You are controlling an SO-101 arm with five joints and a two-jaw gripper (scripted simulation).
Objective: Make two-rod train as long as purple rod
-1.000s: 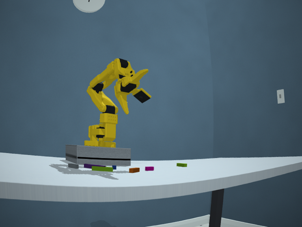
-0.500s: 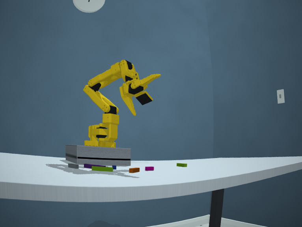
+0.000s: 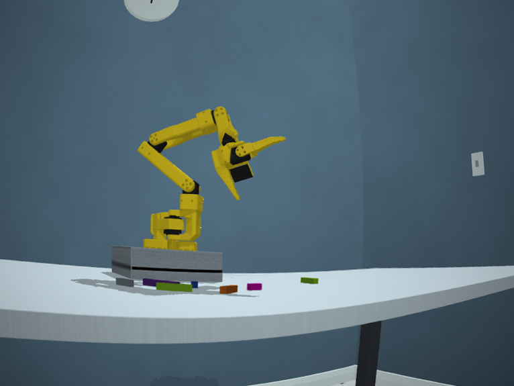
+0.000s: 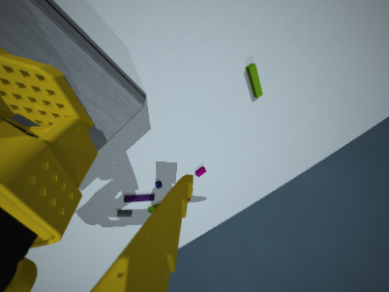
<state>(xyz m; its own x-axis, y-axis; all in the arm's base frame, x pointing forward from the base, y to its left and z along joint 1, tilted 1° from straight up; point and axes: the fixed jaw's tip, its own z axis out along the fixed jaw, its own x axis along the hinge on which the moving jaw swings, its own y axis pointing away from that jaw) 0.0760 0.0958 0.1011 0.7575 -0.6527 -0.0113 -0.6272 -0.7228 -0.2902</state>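
Observation:
My gripper is open and empty, high above the table, in front of the arm's grey base block. The purple rod lies flat just in front of the base, partly hidden by a long yellow-green rod. A grey rod is to its left and a small blue rod to its right. Further right lie an orange rod, a magenta rod and a second yellow-green rod, all apart. In the wrist view one finger points up over the orange rod, with the magenta rod beside its tip.
The table's curved front edge runs close to the rods. The base block fills the upper left of the wrist view. The second yellow-green rod lies alone, away from the cluster.

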